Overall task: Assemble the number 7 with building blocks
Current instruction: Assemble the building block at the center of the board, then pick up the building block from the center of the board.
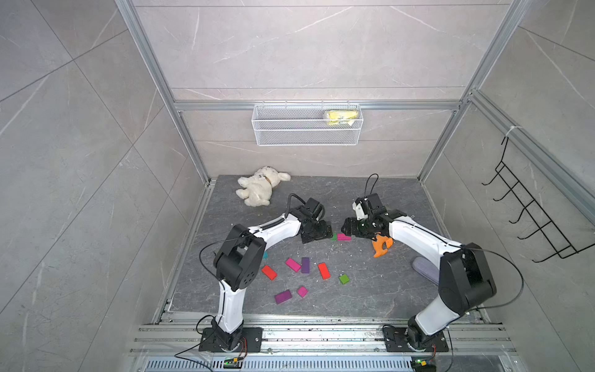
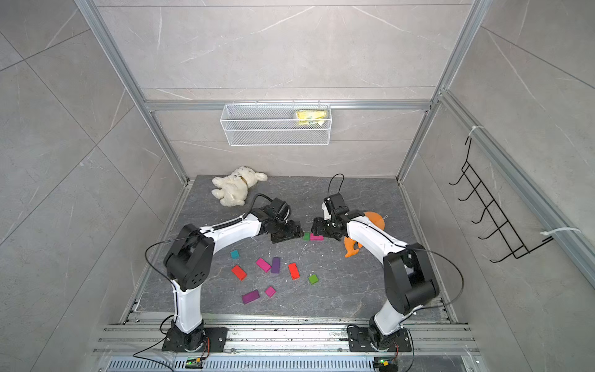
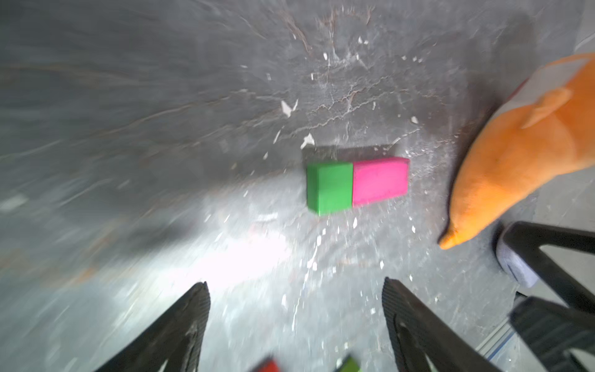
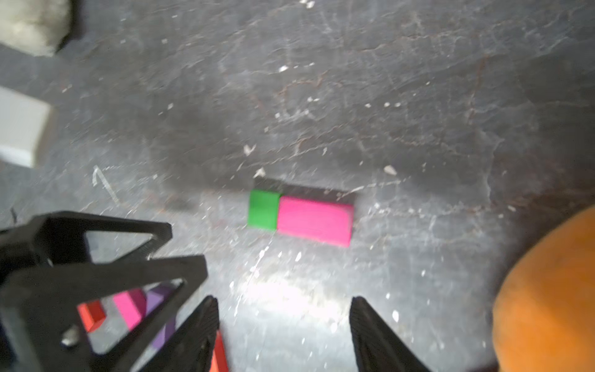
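While poised low over the counter (image 1: 370,299), flanks a green block (image 3: 328,188) touching a pink block (image 3: 380,180) end to end, with left gripper (image 3: 294,283) jaws wide apart, right gripper (image 4: 283,299) jaws parted, both empty, remaining blocks (image 1: 305,265) scattered nearer the front.

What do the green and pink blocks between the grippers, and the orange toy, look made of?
Green block and pink block: probably painted wood or dense foam; matte, even colour, crisp edges, which one is unclear. Orange toy: plush fabric; fuzzy nap and soft rounded bulges.
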